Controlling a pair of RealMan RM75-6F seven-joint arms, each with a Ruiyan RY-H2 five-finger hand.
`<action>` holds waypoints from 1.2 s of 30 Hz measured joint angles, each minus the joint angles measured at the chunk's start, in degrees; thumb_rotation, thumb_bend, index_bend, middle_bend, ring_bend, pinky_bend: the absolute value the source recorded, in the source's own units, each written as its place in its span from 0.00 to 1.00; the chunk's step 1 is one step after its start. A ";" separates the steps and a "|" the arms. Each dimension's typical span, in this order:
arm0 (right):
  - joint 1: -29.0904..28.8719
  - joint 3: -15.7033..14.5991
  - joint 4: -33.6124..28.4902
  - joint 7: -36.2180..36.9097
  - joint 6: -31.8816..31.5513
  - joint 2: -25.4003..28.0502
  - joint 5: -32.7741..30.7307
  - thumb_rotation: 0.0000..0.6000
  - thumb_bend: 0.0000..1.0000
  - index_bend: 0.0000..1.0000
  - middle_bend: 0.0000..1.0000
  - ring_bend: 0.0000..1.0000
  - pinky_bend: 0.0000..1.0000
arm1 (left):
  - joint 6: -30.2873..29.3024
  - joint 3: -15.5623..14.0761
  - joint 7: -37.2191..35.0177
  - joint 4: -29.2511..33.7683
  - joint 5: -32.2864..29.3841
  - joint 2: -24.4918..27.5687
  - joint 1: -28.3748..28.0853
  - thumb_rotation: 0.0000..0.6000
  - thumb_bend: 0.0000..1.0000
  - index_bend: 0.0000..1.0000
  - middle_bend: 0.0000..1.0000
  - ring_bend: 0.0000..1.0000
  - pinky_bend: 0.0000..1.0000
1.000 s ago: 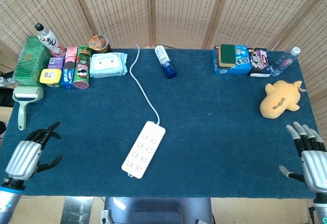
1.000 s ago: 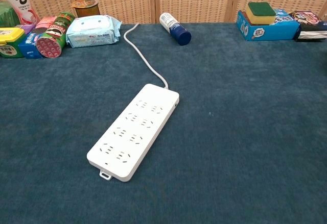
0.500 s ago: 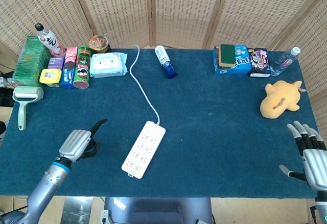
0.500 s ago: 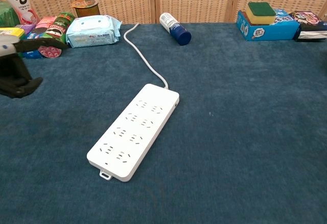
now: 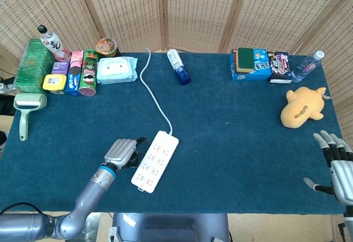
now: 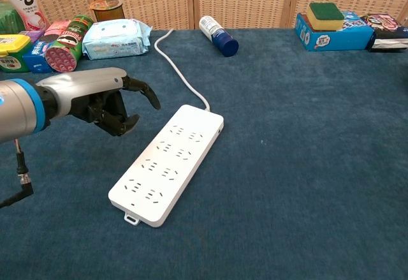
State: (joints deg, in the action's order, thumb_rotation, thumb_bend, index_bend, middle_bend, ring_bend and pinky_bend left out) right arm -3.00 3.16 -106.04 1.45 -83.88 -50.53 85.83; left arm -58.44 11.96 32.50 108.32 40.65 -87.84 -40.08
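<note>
A white power strip (image 5: 155, 160) (image 6: 167, 163) lies near the middle of the blue table, its white cord (image 5: 153, 90) (image 6: 180, 73) running to the back edge. My left hand (image 5: 121, 153) (image 6: 109, 101) hovers just left of the strip, fingers curved and apart, holding nothing. It sits close to the strip's left side without touching it. My right hand (image 5: 335, 166) stays at the table's front right corner, fingers spread, empty, and out of the chest view.
Snack cans, boxes and a wipes pack (image 5: 117, 69) line the back left. A lint roller (image 5: 26, 111) lies at the left edge. A blue-capped bottle (image 5: 178, 66), a sponge box (image 5: 251, 63), a water bottle (image 5: 306, 66) and a yellow plush toy (image 5: 301, 107) sit farther back and right.
My left hand has swept right from the front left corner to just beside the power strip. The right hand has barely shifted.
</note>
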 measured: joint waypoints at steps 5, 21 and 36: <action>0.02 0.03 0.04 0.43 0.01 0.15 -0.17 1.00 0.00 0.00 0.00 0.00 0.00 | -1.78 0.06 3.21 -0.98 -3.64 -2.20 -3.17 1.00 0.64 0.25 1.00 1.00 1.00; -0.18 0.13 0.32 1.39 0.55 0.46 -0.76 1.00 0.00 0.00 0.00 0.00 0.00 | -5.81 0.72 9.75 -5.18 -12.52 -8.04 -10.33 1.00 0.64 0.25 1.00 1.00 1.00; -0.32 0.06 0.30 1.31 0.88 0.55 -0.93 1.00 0.00 0.00 0.00 0.00 0.00 | -5.03 0.24 8.87 -8.00 -13.51 -9.73 -12.55 1.00 0.64 0.25 1.00 1.00 1.00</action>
State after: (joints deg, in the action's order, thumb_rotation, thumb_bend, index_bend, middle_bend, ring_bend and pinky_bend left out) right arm -3.32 3.22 -105.74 2.77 -83.00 -49.98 84.90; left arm -63.47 12.20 41.37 100.32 27.14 -97.57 -52.62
